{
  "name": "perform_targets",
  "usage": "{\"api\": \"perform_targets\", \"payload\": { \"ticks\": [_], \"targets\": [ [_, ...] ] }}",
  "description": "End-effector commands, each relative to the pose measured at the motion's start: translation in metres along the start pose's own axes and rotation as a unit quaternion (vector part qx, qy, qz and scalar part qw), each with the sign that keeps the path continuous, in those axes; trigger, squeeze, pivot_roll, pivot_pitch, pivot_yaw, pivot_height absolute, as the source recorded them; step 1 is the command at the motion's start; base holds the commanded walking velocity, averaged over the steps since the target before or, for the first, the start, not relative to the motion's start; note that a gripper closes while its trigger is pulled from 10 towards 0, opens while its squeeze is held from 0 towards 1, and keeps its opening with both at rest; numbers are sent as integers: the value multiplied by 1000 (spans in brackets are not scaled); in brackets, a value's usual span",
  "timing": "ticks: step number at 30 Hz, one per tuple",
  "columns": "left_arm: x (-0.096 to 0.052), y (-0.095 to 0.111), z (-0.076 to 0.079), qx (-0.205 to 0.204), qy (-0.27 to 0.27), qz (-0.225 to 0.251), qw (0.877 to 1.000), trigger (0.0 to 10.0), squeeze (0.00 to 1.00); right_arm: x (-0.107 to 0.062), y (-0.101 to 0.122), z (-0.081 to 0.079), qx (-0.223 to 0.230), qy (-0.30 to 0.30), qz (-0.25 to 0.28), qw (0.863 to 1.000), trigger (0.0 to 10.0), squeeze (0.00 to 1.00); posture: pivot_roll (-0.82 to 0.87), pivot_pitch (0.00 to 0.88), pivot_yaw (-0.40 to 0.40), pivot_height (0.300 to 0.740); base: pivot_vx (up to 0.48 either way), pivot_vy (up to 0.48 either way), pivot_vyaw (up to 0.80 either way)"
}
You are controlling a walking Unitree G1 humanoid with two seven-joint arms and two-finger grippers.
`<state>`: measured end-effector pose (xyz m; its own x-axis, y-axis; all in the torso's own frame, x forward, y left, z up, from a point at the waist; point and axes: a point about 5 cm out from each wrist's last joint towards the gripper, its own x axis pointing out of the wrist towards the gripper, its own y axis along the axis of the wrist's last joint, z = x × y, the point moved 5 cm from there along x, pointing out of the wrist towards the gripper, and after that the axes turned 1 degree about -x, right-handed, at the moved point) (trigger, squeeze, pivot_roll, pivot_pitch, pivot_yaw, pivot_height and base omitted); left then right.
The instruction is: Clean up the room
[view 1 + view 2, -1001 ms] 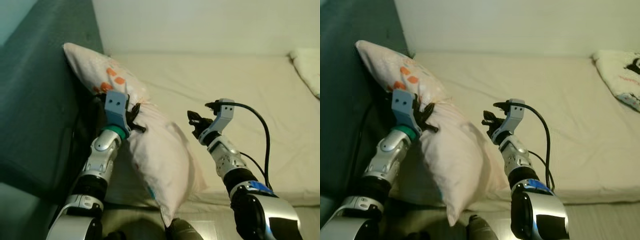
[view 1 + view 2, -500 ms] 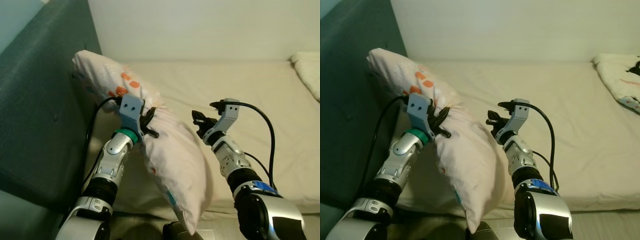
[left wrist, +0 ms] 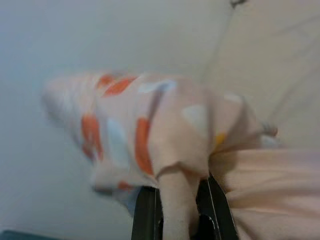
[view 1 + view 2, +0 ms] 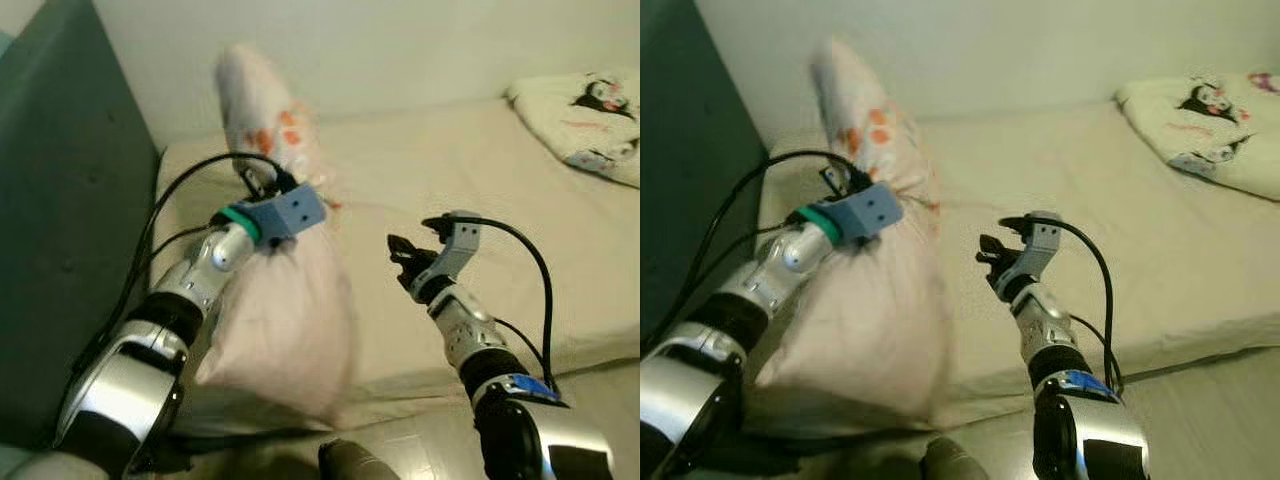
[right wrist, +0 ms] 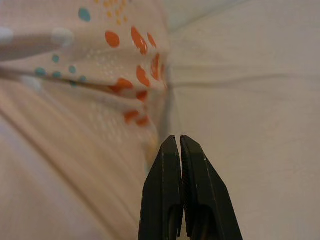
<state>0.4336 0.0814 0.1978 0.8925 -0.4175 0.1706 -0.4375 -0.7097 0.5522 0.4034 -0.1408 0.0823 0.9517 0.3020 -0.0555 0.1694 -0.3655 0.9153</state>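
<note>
A pale pink pillow (image 4: 285,300) with orange and blue spots hangs lifted over the left end of the cream mattress (image 4: 470,170). My left gripper (image 4: 268,182) is shut on a fold of its cover near the middle; the pinched cloth (image 3: 177,195) sits between the two black fingers. The pillow's top end (image 4: 855,105) points up against the wall and is blurred. My right gripper (image 4: 397,248) hovers just right of the pillow, over the mattress, shut with nothing in it; its fingers (image 5: 180,192) are pressed together.
A dark teal headboard (image 4: 60,200) stands at the left. A second pillow with a penguin print (image 4: 590,120) lies at the mattress's far right. The pale wall (image 4: 400,40) runs behind the bed. The mattress's front edge (image 4: 590,345) crosses the lower right.
The camera has turned right. My left gripper has lifted and swung the pillow up and rightward, away from the headboard. The right gripper has held its place beside it.
</note>
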Motion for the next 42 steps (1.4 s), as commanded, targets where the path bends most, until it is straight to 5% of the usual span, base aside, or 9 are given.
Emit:
{"api": "perform_targets", "payload": {
  "ticks": [1, 13, 20, 24, 26, 28, 35, 42],
  "targets": [
    [8, 11, -13, 5, 44, 11, 999, 10000, 0, -2, -2, -1, 2, 1, 5, 1000, 10000, 0, -209, 0, 84, 740, 0, 0, 0],
    [6, -14, 2, -18, 56, -69, 996, 10000, 0, -19, -11, 10, 1, -13, 12, 1000, 10000, 0, -261, 68, 124, 740, 0, 0, 0],
    [-1, -42, -15, 0, 79, -133, 988, 10000, 0, -43, -23, 15, 7, -30, 19, 999, 10000, 0, -295, 148, 169, 740, 0, 0, 0],
    [-6, -56, -21, -75, 92, -169, 979, 10000, 0, -56, -29, 13, 8, -42, 22, 999, 10000, 0, -314, 212, 208, 740, 0, 0, 0],
    [-8, -62, -16, -145, 96, -187, 967, 10000, 0, -65, -31, 11, 2, -50, 20, 999, 10000, 0, -320, 236, 223, 740, 0, 0, 0],
    [-9, -64, -13, -161, 93, -198, 962, 10000, 0, -71, -31, 10, 1, -55, 20, 998, 10000, 0, -325, 264, 235, 740, 0, 0, 0],
    [-12, -70, -8, -158, 79, -218, 960, 10000, 0, -87, -32, 5, 0, -70, 17, 997, 10000, 0, -332, 318, 255, 740, 0, 0, 0],
    [-8, -63, -10, -125, 60, -191, 972, 10000, 0, -104, -33, -4, -14, -101, -4, 995, 10000, 0, -339, 389, 278, 740, 0, 0, 0]
  ]
}}
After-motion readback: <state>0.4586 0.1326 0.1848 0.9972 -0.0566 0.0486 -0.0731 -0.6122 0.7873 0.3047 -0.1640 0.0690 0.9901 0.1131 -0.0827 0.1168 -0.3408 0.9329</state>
